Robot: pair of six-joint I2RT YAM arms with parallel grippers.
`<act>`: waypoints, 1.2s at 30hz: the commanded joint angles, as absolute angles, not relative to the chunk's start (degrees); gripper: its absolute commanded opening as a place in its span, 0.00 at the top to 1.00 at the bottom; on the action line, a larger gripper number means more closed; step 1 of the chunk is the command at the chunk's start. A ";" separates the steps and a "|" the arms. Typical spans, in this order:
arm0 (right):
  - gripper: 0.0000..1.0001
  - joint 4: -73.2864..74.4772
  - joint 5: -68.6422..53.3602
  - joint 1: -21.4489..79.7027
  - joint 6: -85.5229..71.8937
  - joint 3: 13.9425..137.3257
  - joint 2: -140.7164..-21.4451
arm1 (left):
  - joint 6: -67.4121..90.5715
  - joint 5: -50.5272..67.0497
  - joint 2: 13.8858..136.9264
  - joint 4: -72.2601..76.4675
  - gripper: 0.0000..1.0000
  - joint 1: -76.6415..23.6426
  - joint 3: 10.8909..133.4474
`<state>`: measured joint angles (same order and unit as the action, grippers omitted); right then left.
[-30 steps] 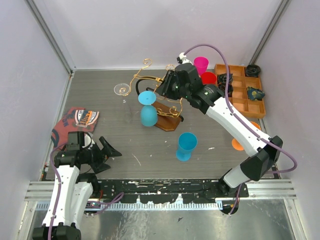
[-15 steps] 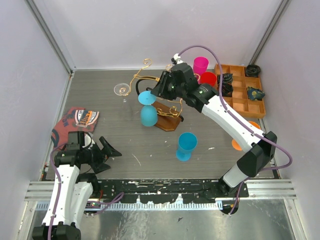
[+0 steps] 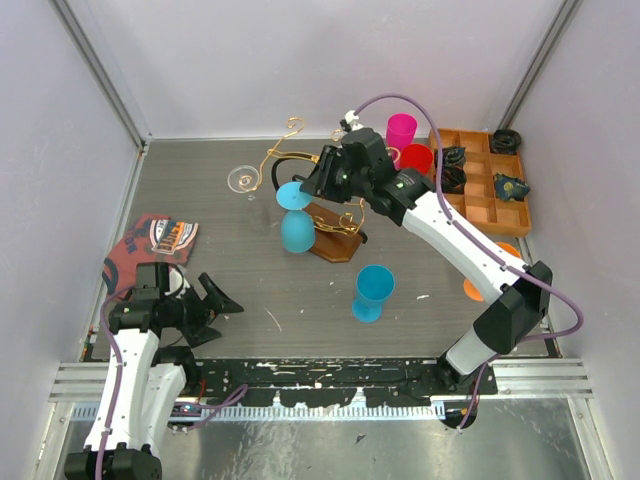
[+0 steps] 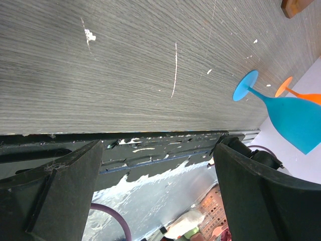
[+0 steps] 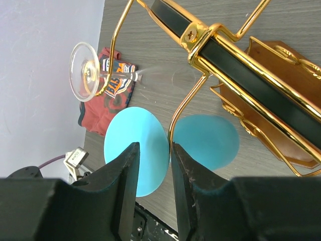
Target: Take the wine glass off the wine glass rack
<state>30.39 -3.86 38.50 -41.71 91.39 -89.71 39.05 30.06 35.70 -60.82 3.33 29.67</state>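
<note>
Grey wood-grain table [image 3: 250,275] seen from above: a gold wire wine glass rack [image 3: 338,236] on a brown base stands toward 12 o'clock. A turquoise plastic wine glass [image 3: 295,228] hangs at its 9 o'clock side, foot up, bowl down, long axis upright. The right arm [image 3: 450,230] stretches toward 11 o'clock, the right gripper [image 3: 311,183] just beside the foot. The left gripper [image 3: 222,300] sits at 8 o'clock.

Left wrist view: jaws spread wide, holding nothing.

Right wrist view: jaws a narrow slit apart over the foot's rim, clamping nothing.

Slightly parted fingers [image 5: 123,188] frame the blue wine glass [image 5: 123,133] hanging on the gold rack [image 5: 235,65].
</note>
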 commanded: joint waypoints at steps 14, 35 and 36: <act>0.75 23.92 -8.73 38.32 -42.32 89.36 -87.36 | 38.69 30.71 35.86 -60.57 0.02 3.40 28.68; 0.77 23.82 -11.11 38.51 -40.77 90.30 -85.04 | 38.93 30.69 35.68 -60.72 0.02 3.36 28.30; 0.77 23.70 -11.63 38.62 -40.76 90.22 -85.34 | 38.89 30.74 35.69 -60.73 0.02 3.36 28.30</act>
<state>26.70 -8.97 38.20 -41.89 89.01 -86.41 39.07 30.04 35.83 -60.77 3.33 29.19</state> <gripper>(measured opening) 0.229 0.982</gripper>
